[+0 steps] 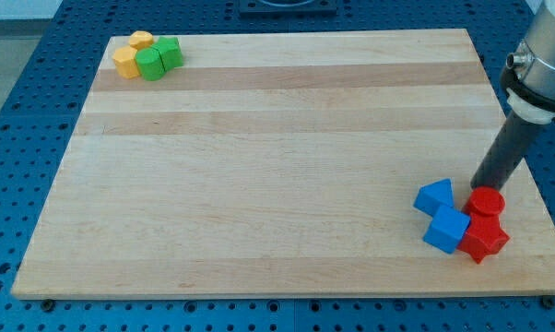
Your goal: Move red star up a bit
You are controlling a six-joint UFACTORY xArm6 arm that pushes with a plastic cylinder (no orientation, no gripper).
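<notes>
The red star (485, 239) lies near the board's lower right corner. A red cylinder (487, 201) sits just above it, touching. A blue cube (445, 229) touches the star's left side, and a blue triangular block (434, 196) sits above the cube. My tip (481, 187) is at the top left edge of the red cylinder, above the red star and right of the blue triangular block.
At the board's top left corner two yellow blocks (133, 53) and two green blocks (159, 59) cluster together. The wooden board (277, 166) ends close to the star at the right and bottom edges. The arm's body (540, 65) hangs at the view's top right.
</notes>
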